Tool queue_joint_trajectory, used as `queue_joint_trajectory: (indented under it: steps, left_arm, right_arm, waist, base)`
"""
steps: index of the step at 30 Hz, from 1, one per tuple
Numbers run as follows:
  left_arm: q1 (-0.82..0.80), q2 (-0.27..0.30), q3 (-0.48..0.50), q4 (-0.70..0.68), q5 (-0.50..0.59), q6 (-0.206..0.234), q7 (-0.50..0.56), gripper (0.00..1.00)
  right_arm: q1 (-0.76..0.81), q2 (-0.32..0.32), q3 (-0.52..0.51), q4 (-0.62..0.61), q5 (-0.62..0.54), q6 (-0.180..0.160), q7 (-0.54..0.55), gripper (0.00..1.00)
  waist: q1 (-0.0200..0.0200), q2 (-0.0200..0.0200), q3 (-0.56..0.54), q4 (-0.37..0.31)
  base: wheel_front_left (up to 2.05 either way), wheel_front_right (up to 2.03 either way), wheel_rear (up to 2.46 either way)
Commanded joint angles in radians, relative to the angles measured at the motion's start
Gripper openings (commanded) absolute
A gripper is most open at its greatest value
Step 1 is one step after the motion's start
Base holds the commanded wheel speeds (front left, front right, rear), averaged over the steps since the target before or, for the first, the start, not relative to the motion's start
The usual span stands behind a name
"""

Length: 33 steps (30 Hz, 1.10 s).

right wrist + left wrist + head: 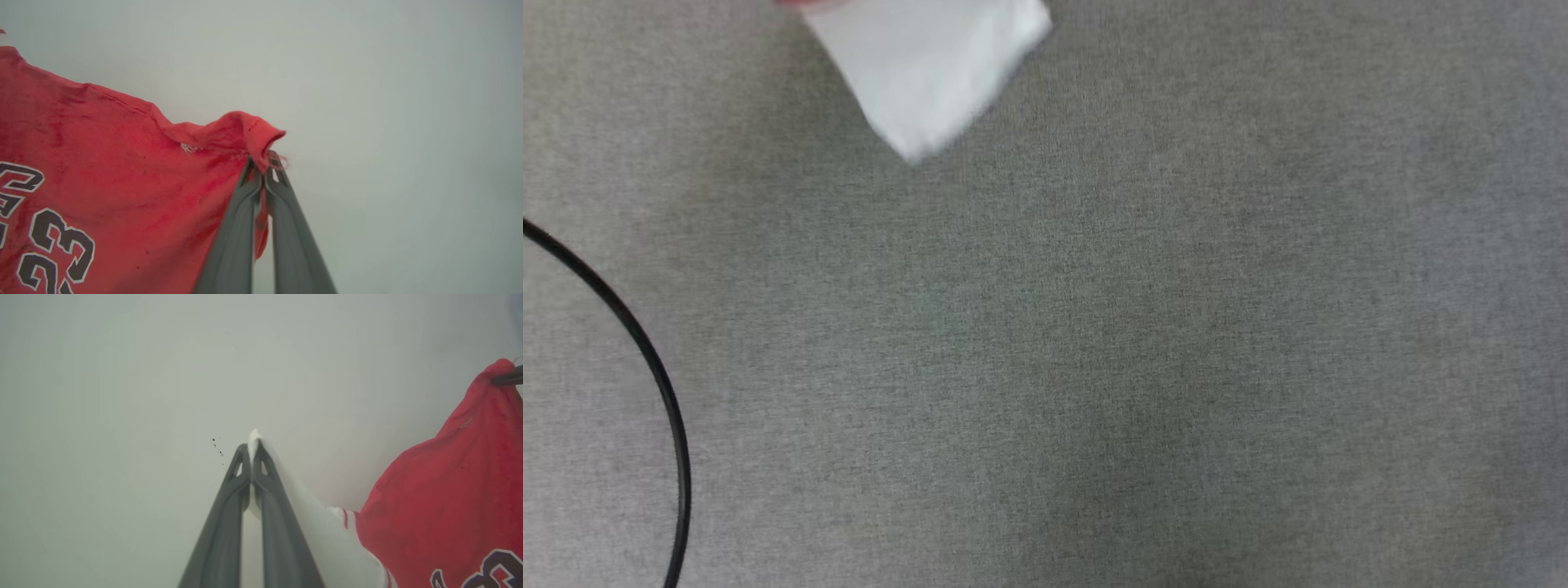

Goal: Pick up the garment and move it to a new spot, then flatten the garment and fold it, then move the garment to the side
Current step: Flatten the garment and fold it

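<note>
A red shirt [102, 143] hangs in the air between two grippers, the left gripper [251, 447] clamped on its white sleeve, the right gripper [264, 163] pinching a red stitched edge at centre frame; a firm, level hold likely suits carrying it.

You see the garment [927, 73] in the head view as a blurred white sleeve, cut off by the top edge. The black cable [645, 359] runs out at the left and bottom edges. In both wrist views the chest lettering [61, 239] is cropped at the edge.
</note>
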Motion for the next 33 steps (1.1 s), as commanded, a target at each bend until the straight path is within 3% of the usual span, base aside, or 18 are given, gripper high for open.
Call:
queue_joint_trajectory:
  steps: [1,8,14,24,33]
  left_arm:
    - [-0.07,-0.018,0.012,0.047,-0.006,-0.008,-0.014,0.0]
    - [-0.262,-0.059,-0.016,0.211,0.015,-0.04,-0.052,0.0]
    - [-0.298,-0.07,-0.045,0.32,0.002,-0.051,-0.098,0.0]
    - [-0.134,-0.065,-0.125,0.423,-0.053,-0.057,-0.178,0.0]
    - [0.133,-0.028,-0.197,0.404,-0.154,-0.057,-0.239,0.0]
  right_arm:
    - [-0.065,0.019,-0.004,0.028,-0.02,-0.001,-0.015,0.0]
    - [-0.211,0.093,-0.017,0.153,-0.053,-0.001,-0.08,0.0]
    - [-0.246,0.123,0.029,0.245,-0.043,-0.001,-0.121,0.0]
    - [-0.106,0.146,0.195,0.311,-0.004,-0.001,-0.195,0.0]
    - [0.111,0.153,0.362,0.307,0.117,-0.001,-0.257,0.0]
  waist:
    - [-0.0001,0.0,0.03,-0.004]
    - [-0.0001,0.0,0.082,-0.006]
    - [-0.0001,0.0,0.112,0.007]
    - [-0.0001,0.0,0.087,0.01]
    - [-0.0001,0.0,-0.004,0.01]
  base:
    - [0.0,0.0,0.0]
    - [0.0,0.0,0.0]
    - [0.0,0.0,0.0]
    - [0.0,0.0,0.0]
    - [0.0,0.0,0.0]
